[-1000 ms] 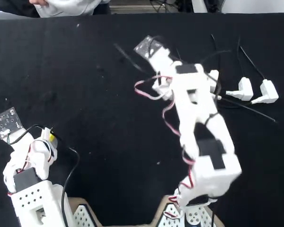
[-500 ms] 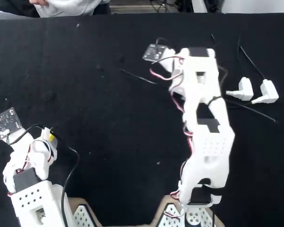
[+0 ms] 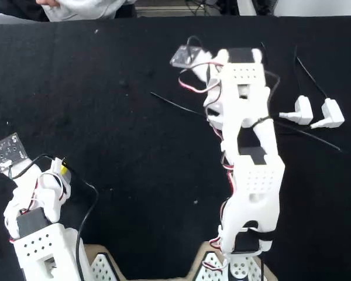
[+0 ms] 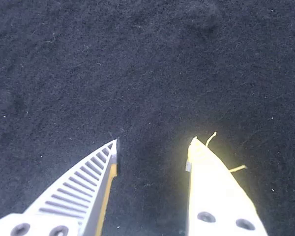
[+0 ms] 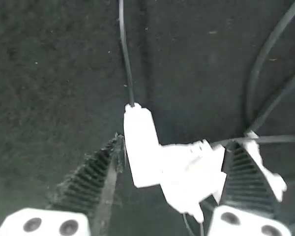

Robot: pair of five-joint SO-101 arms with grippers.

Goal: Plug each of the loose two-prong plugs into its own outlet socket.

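At the left of the black worktop (image 3: 105, 88), my left end effector (image 4: 155, 147) sits folded back near its base, jaws spread apart, with nothing but bare cloth between them. Toward the middle, my right arm stretches to the far side. There my right end effector (image 5: 177, 142) hangs with its jaws wide, one on each side of a white plug (image 5: 141, 147) that lies flat on the worktop, not yet pinched. A thin black cable (image 5: 125, 54) runs out of the plug's end, and a white block (image 5: 194, 174) touches its other end; I cannot tell whether this is a socket. Farther right, two more white plugs (image 3: 304, 110) (image 3: 332, 113) lie side by side, each with its own thin lead. I judge the plug to be light, rigid, smooth plastic, so it may slip or twist in a loose pinch, and its stiff cable may tug it sideways. The best hold, I think, is across the flat sides of the body, square and firm, away from cable and prongs.
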